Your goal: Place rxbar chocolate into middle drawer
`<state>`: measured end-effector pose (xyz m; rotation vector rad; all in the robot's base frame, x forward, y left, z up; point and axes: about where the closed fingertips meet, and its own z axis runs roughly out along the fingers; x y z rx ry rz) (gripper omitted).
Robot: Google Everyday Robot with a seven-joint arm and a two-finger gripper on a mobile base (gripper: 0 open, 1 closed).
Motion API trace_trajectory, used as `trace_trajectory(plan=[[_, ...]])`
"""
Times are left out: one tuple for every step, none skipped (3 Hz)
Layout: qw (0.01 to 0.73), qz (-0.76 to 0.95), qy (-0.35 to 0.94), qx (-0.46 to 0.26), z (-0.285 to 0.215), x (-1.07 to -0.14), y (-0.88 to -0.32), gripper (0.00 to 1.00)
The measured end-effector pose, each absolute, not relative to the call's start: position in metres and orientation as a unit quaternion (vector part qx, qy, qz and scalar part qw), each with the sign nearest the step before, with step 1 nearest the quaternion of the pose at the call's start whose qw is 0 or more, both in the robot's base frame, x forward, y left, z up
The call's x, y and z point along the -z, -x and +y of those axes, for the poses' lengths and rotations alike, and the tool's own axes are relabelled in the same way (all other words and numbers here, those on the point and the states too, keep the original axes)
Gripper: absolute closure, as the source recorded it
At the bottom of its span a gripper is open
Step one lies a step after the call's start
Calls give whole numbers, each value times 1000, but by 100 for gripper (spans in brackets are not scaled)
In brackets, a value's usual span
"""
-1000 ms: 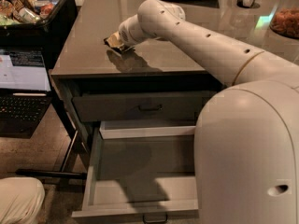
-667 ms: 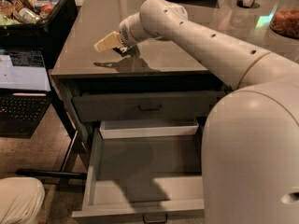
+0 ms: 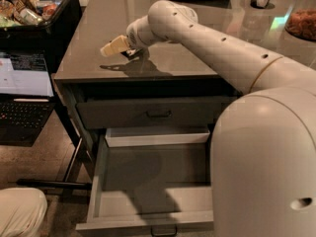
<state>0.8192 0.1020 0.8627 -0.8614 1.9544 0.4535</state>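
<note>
My gripper [image 3: 112, 47] hangs just above the left part of the dark countertop [image 3: 98, 28], pointing left, and casts a shadow on it. A small dark piece [image 3: 130, 54] shows at its underside; it may be the rxbar chocolate, but I cannot tell. No bar lies in the open on the counter. The middle drawer [image 3: 148, 179] is pulled far out below the counter, its grey floor bare, with a small dark handle [image 3: 163, 229] on its front edge.
The top drawer [image 3: 148, 113] stands slightly ajar. A shallow white tray [image 3: 156, 136] sits at the back above the open drawer. A black bin of snacks [image 3: 34, 9] and a laptop [image 3: 24, 83] stand left. My body [image 3: 266, 172] fills the lower right.
The gripper has stayed at about the same spot just above the countertop.
</note>
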Motion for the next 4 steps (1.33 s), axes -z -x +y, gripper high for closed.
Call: trace_trajectory(plan=[[451, 799, 350, -187, 103, -850, -822, 17], [446, 801, 351, -189, 105, -844, -823, 35], [445, 801, 352, -189, 105, -843, -823, 58], [445, 800, 355, -188, 105, -843, -822, 82]])
